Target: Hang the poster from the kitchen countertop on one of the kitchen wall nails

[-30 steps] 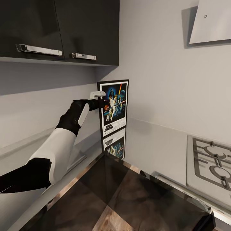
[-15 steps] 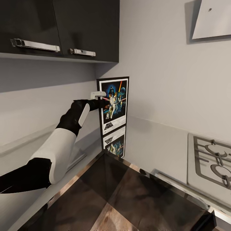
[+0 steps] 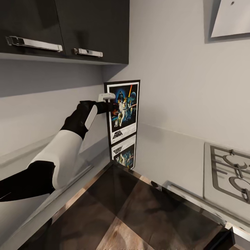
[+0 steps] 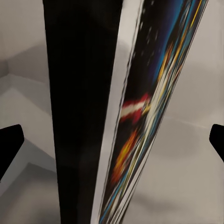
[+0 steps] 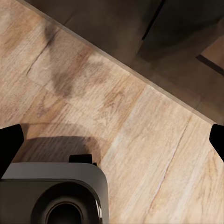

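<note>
The poster (image 3: 124,109) stands upright in the corner on the pale grey kitchen countertop (image 3: 166,152), which mirrors it below. My left gripper (image 3: 111,107) is at the poster's left edge, about mid-height. In the left wrist view the poster (image 4: 140,116) is edge-on between the widely spread fingertips (image 4: 9,144), and neither touches it; my left gripper (image 4: 112,144) is open. My right gripper (image 5: 112,144) hangs open over wooden floor with nothing in it. The wall nails are out of view.
Dark wall cabinets (image 3: 69,27) with metal handles hang just above the left arm. A gas hob (image 3: 229,170) is set into the worktop at the right, under a range hood (image 3: 232,19). Part of the robot's base (image 5: 51,191) is below the right gripper.
The head camera has shifted, so cabinets, hood and hob have slid in the picture. My left gripper stays at the poster's left edge, and the poster still stands on the worktop.
</note>
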Controlling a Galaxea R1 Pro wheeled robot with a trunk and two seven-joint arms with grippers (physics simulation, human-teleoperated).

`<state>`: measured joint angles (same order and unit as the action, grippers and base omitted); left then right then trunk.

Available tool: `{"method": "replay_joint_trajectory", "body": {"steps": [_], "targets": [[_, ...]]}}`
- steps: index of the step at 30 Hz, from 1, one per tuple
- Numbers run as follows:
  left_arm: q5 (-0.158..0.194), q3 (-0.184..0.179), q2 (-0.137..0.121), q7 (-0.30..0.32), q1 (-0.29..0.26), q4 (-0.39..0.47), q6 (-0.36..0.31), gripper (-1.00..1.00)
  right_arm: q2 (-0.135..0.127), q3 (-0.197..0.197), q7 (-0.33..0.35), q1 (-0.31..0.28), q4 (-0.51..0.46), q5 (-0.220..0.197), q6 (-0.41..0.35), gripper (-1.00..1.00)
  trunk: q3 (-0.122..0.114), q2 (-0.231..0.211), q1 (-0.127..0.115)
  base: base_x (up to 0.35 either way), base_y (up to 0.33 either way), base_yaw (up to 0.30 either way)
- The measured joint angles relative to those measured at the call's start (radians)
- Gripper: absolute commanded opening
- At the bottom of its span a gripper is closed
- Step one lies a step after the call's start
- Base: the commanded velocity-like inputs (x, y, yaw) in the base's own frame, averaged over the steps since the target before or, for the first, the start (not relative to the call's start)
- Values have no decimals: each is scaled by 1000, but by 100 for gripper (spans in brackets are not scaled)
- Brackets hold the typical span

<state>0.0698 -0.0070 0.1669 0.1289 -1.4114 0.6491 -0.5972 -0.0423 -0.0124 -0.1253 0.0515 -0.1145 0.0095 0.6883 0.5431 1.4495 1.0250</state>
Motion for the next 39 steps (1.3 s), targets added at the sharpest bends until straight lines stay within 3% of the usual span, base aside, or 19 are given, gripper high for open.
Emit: {"method": "replay_joint_trajectory", "body": {"steps": [19,20,39], "targets": [[2,0,2,4,-19,-9,-1,100,1,0,0,0,0,0,0,100,12,0,0,0,0,31],[2,0,2,4,-19,-8,-1,-100,0,0,0,0,0,0,0,100,13,0,0,0,0,5],[5,0,0,9,-20,36,-3,-100,1,0,-1,0,0,0,1,100,13,0,0,0,0,0]]}}
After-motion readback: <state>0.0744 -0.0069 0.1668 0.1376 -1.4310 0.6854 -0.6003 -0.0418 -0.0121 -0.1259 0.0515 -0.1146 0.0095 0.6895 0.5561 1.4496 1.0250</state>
